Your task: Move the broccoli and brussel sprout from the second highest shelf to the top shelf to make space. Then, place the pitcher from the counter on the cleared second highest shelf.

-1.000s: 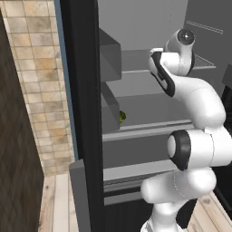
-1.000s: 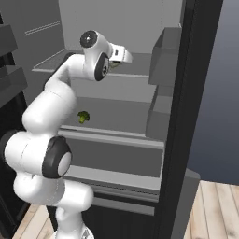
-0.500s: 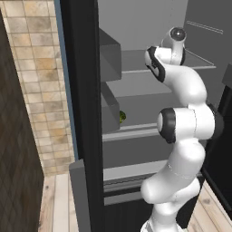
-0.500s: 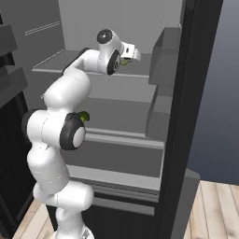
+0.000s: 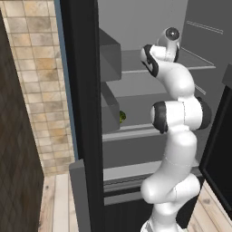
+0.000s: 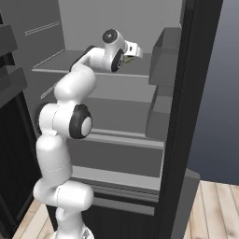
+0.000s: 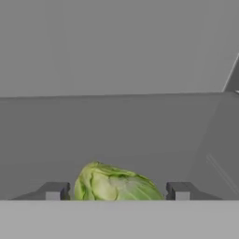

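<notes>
The brussel sprout (image 7: 116, 184), pale yellow-green and leafy, lies low between my gripper's (image 7: 116, 191) two fingertips in the hand view. The jaws stand a little wider than it, with a thin gap on each side. In the right base view the gripper (image 6: 133, 50) reaches over the top shelf (image 6: 56, 65), and the sprout (image 6: 127, 59) shows as a green patch under the hand. One level down, the dark lumpy broccoli (image 5: 122, 117) sits at the left end of the second highest shelf (image 5: 140, 130). The pitcher and the counter are out of view.
Grey door bins (image 6: 163, 56) hang on the fridge door right of the hand; the other door's bins appear left of the arm in the left base view. The black door edge (image 5: 84, 113) and a tiled wall (image 5: 36, 68) stand at the left.
The arm has straightened upward and carried the hand further forward over the top shelf. The elbow now hides the broccoli in the right base view.
</notes>
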